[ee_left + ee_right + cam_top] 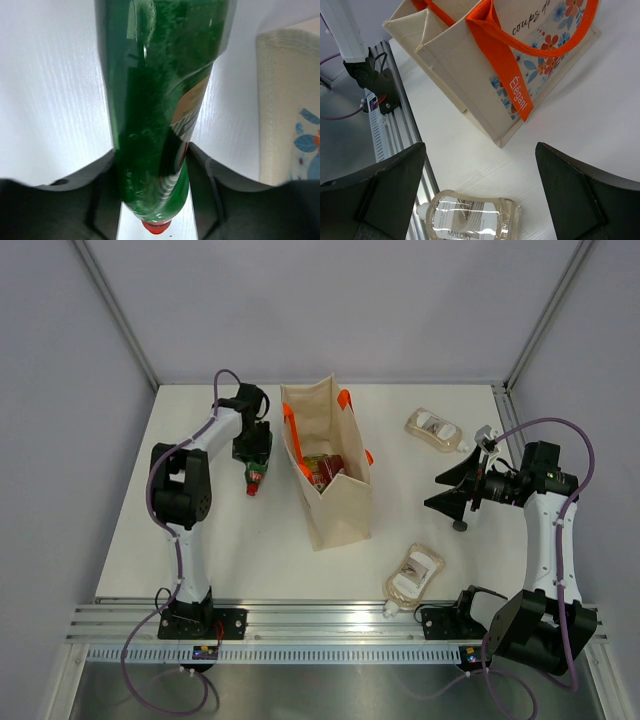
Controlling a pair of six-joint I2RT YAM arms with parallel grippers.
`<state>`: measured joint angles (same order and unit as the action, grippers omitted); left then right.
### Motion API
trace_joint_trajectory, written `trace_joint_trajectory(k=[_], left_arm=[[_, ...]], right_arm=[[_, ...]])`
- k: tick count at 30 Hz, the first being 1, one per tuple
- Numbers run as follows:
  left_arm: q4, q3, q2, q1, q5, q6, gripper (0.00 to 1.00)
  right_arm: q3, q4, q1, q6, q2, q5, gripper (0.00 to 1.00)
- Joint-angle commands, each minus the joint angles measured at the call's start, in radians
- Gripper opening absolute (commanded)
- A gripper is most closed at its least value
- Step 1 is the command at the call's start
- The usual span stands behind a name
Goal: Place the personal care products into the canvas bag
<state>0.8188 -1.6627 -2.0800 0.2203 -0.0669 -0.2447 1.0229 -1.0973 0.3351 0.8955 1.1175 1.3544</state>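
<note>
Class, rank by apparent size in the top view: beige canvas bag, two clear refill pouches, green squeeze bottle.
1. Beige canvas bag.
2. Near clear refill pouch and far clear refill pouch: alike.
3. Green squeeze bottle, partly under the left gripper.

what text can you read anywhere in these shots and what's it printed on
"Élégant": white letters on the orange handle of the canvas bag.
"coups de": script on the bag's flowered side; the rest is hidden behind the handle.
"MALORY": on the pouch by the table's edge.
Green bottle: its label has white lettering, too close and blurred to read.
</note>
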Motion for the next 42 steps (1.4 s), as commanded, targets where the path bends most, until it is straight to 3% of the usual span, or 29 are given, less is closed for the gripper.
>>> trace_joint_trajectory(k=[1, 6, 8, 9, 10, 11, 13, 17, 18, 21, 27, 36, 42], left_arm=[[0.068, 0.02, -0.074, -0.021, -0.088, 0.058, 0.57], [0.075, 0.017, -0.115, -0.021, 0.002, 0.059, 0.64], [0.077, 0.012, -0.117, -0.025, 0.012, 0.056, 0.63], [0.08, 0.008, -0.115, -0.032, 0.031, 0.058, 0.58], [0.077, 0.007, -0.114, -0.038, 0.05, 0.056, 0.32], [0.069, 0.009, -0.106, -0.059, 0.07, 0.045, 0.16], [0.034, 0.035, -0.072, -0.084, 0.183, 0.03, 0.07], [-0.061, 0.109, -0.011, -0.195, 0.47, -0.033, 0.0], [-0.091, 0.132, 0.003, -0.215, 0.595, -0.053, 0.0], [-0.2, 0.222, 0.049, -0.294, 0.77, -0.12, 0.0], [-0.391, 0.357, 0.106, -0.371, 0.988, -0.238, 0.0], [-0.673, 0.5, 0.187, -0.433, 1.141, -0.406, 0.0], [-0.692, 0.531, 0.241, -0.46, 1.181, -0.397, 0.0]], right_arm=[[0.042, -0.012, 0.008, 0.037, 0.004, 0.035, 0.99], [0.045, -0.032, 0.016, 0.052, 0.005, 0.037, 0.99], [0.046, -0.041, 0.019, 0.066, 0.007, 0.04, 0.99], [0.049, -0.055, 0.019, 0.072, 0.01, 0.041, 0.99], [0.051, -0.058, 0.021, 0.077, 0.013, 0.041, 0.99], [0.052, -0.064, 0.024, 0.086, 0.013, 0.043, 0.99], [0.055, -0.072, 0.025, 0.092, 0.016, 0.046, 0.99], [0.059, -0.091, 0.03, 0.112, 0.019, 0.049, 1.0], [0.062, -0.101, 0.033, 0.117, 0.019, 0.051, 1.0], [0.065, -0.114, 0.038, 0.129, 0.022, 0.055, 1.0], [0.069, -0.13, 0.041, 0.146, 0.03, 0.061, 0.99], [0.071, -0.15, 0.045, 0.166, 0.042, 0.065, 0.99], [0.077, -0.17, 0.045, 0.186, 0.057, 0.069, 0.99]])
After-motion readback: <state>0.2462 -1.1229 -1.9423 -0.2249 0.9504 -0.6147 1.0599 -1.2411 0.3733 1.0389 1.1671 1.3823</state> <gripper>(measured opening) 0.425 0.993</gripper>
